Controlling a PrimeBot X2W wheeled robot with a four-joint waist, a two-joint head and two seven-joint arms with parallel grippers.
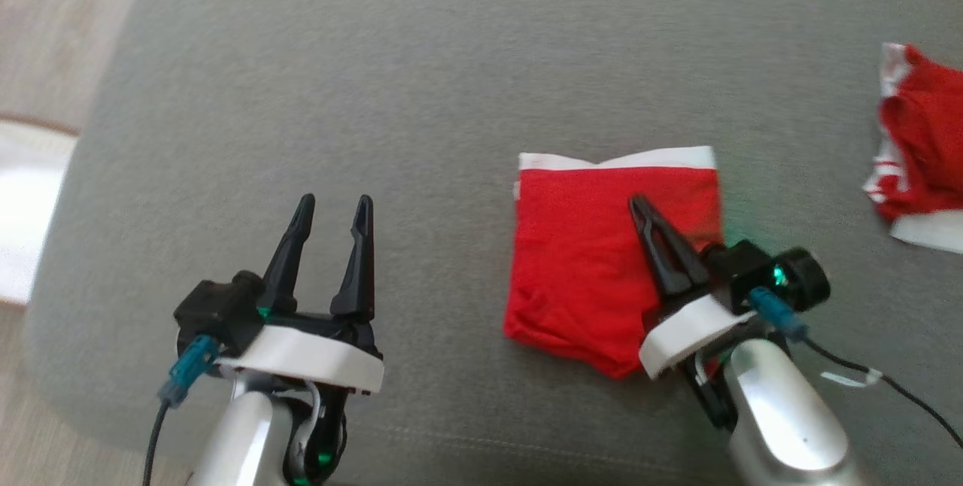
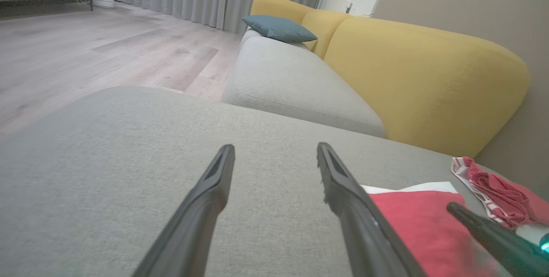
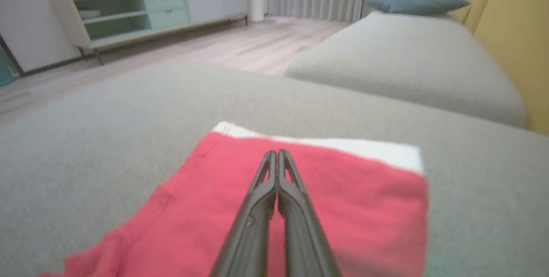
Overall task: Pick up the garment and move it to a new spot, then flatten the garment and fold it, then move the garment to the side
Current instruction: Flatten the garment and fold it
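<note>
Lying waistband-away from the robot, the garment (image 1: 587,268) sits beneath the right gripper (image 1: 638,205), jaws closed; left gripper (image 1: 335,205) jaws wide.

Grey cushion (image 1: 376,57); folded garment (image 1: 594,260); crumpled garment (image 1: 919,141)

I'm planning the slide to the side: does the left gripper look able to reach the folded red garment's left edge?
Probably yes. The open left gripper has bare grey cushion between it and the folded red garment; the shut right gripper is over the garment's right half.

Folded red garment (image 1: 594,268), closed right pincer (image 1: 639,205)
</note>
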